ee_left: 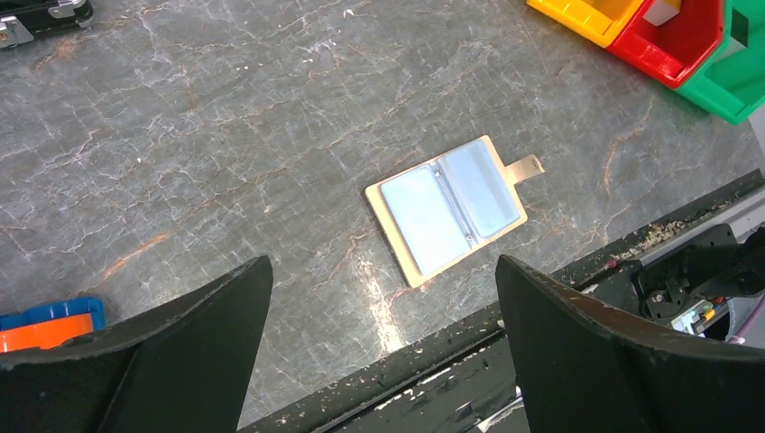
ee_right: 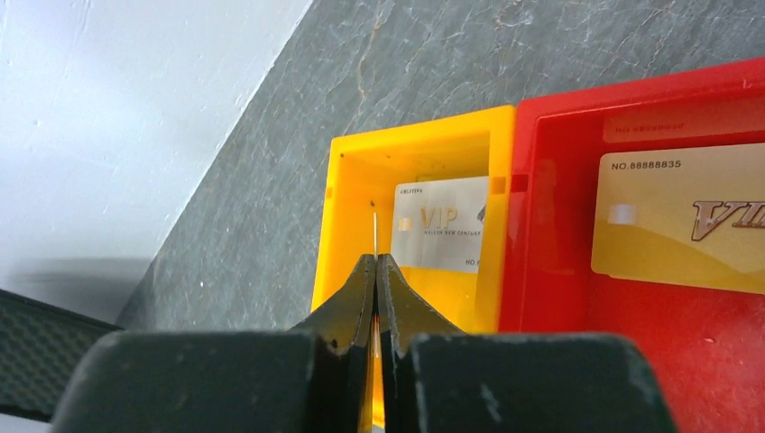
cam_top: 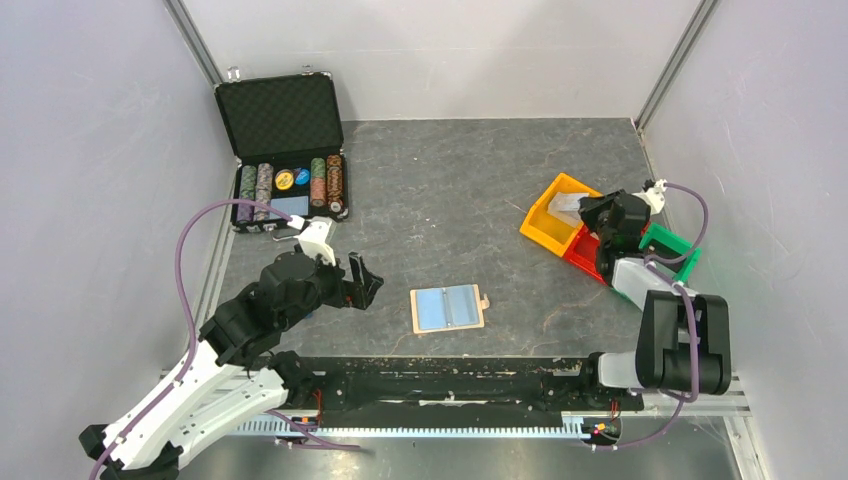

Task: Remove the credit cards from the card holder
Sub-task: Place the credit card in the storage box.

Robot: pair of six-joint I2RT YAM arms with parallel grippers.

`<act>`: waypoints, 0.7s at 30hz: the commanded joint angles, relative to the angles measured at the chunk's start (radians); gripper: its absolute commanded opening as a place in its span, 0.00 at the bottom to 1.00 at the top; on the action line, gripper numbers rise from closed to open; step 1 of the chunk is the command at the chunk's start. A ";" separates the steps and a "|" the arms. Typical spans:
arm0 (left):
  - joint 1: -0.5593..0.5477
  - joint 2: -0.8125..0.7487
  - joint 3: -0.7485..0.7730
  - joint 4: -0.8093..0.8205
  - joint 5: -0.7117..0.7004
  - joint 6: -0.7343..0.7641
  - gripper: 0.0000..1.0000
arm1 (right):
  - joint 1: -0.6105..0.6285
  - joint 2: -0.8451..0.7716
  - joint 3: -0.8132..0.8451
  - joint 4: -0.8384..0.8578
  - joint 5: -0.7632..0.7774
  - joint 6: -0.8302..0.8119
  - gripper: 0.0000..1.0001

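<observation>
Drop-off step: right gripper (ee_right: 376, 271) pinches a credit card (ee_right: 374, 225) edge-on above the yellow bin (ee_right: 361, 153), 1 VIP card (ee_right: 442, 236) inside. Next: let go cleanly. Card holder (cam_top: 448, 308) lies open on the table (cam_top: 450, 190); left gripper (cam_top: 362, 282) hovers nearby, spread wide.

left end effector (cam_top: 364, 282) spread wide, raised | right end effector (ee_right: 375, 262) pinching credit card (ee_right: 374, 233) edge-on

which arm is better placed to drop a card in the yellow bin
Right. The right gripper is shut on a thin card held edge-on above the yellow bin. The left gripper is open, empty, over by the card holder.
</observation>
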 commanded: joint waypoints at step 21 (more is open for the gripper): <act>0.001 -0.016 -0.005 0.027 -0.017 0.044 1.00 | -0.020 0.237 0.107 0.209 0.059 0.142 0.00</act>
